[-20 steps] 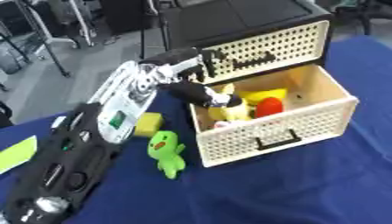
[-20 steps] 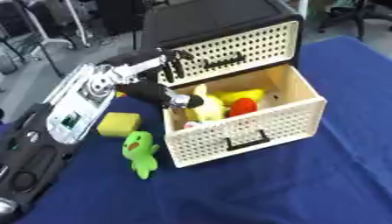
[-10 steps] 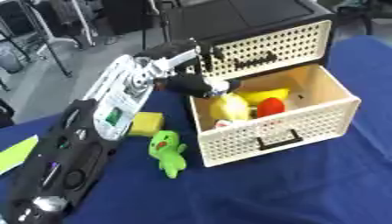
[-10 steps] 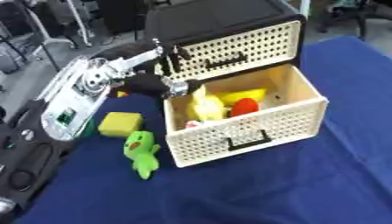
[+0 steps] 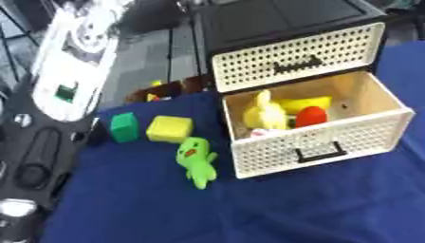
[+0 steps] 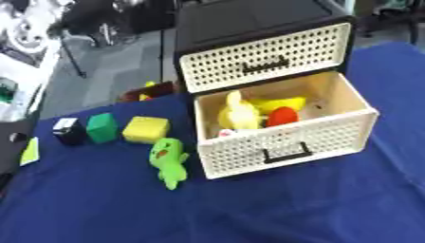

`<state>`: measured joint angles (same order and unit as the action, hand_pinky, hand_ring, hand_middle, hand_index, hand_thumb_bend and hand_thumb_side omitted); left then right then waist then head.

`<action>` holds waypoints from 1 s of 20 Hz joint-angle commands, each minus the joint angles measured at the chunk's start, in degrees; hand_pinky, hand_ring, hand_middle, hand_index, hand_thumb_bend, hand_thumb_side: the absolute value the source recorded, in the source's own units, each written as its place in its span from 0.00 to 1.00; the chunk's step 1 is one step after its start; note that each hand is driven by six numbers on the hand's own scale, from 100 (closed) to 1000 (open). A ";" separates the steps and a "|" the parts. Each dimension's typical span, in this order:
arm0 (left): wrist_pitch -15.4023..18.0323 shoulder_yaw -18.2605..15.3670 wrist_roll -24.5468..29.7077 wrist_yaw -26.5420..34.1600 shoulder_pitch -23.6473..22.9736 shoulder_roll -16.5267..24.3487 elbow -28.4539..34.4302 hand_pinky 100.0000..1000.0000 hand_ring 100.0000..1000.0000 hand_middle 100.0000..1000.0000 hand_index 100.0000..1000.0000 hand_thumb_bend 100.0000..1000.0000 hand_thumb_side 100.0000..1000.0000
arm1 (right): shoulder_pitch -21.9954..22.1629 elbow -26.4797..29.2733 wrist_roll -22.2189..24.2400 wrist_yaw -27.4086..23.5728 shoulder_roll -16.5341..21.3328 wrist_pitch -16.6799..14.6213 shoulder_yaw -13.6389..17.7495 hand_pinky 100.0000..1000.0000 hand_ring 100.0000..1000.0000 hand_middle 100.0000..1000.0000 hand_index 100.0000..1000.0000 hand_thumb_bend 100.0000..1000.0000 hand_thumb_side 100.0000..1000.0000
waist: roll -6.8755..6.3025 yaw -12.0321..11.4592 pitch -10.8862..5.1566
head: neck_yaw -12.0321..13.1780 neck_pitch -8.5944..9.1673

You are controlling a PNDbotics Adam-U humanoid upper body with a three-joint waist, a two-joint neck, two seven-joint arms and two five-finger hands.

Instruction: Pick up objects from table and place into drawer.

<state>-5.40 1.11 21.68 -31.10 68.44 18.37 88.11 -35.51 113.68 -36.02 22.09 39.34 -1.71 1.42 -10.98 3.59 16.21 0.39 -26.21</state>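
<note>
Left arm (image 5: 70, 76) is withdrawing from drawer (image 5: 332, 137) — hand hidden, state unknowable; green toy (image 5: 197, 161) is lying near drawer front — risking snagging.

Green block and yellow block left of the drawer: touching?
Apart. The right eye view shows a strip of blue cloth between the green block and the yellow block.

The left arm (image 5: 70, 71) wears a white shell panel with a small dark green square marking on it. Nearer, the arm turns black (image 5: 37, 161), with oval recesses and round silver joint caps (image 5: 16, 209) at its near end.
</note>
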 commanded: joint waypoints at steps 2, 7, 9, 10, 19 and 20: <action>-0.37 -6.36 -3.70 3.67 -2.13 4.06 6.41 0.40 0.58 0.57 0.80 0.36 0.92 | -0.10 0.92 1.29 0.51 2.48 0.20 0.19 0.64 0.59 0.55 0.71 0.05 0.86 | 1.65 -1.12 -1.47 | 0.32 -0.86; 1.80 -13.37 -8.01 7.98 -8.15 7.13 13.42 0.44 0.61 0.60 0.81 0.50 0.91 | 0.36 0.92 3.90 1.48 4.01 0.66 -0.01 0.64 0.59 0.55 0.71 0.06 0.88 | 2.97 -2.83 -1.17 | -0.99 -1.11; 2.85 -15.91 -9.57 9.55 -10.65 8.30 15.97 0.45 0.62 0.61 0.81 0.52 0.91 | 0.54 0.92 5.35 2.02 4.80 1.04 -0.15 0.64 0.59 0.54 0.71 0.06 0.89 | 3.41 -3.54 -0.95 | -1.56 -1.03; 3.32 -17.10 -10.38 10.36 -11.96 8.81 17.28 0.45 0.62 0.61 0.81 0.52 0.91 | 0.52 0.92 6.14 2.17 5.11 1.25 -0.26 0.64 0.59 0.54 0.71 0.06 0.89 | 3.64 -3.80 -0.83 | -1.74 -0.92; 9.49 -19.66 -17.77 17.75 -23.95 8.41 26.32 0.54 0.69 0.67 0.86 0.50 0.93 | 0.95 0.92 13.39 3.04 11.40 3.90 -5.71 0.62 0.57 0.53 0.72 0.06 0.97 | 5.01 -5.51 -0.62 | -2.96 -0.76; 10.33 -19.63 -18.62 18.59 -25.31 7.88 26.40 0.54 0.69 0.67 0.86 0.50 0.93 | 1.00 0.92 14.23 2.95 12.38 4.45 -6.84 0.62 0.56 0.53 0.72 0.06 0.97 | 5.14 -5.63 -0.67 | -3.11 -0.71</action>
<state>4.00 -17.84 4.25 -13.69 42.81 25.54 113.34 -34.07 113.68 -22.89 24.67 48.79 2.26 -4.64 -6.21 -1.97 16.59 -2.44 -27.09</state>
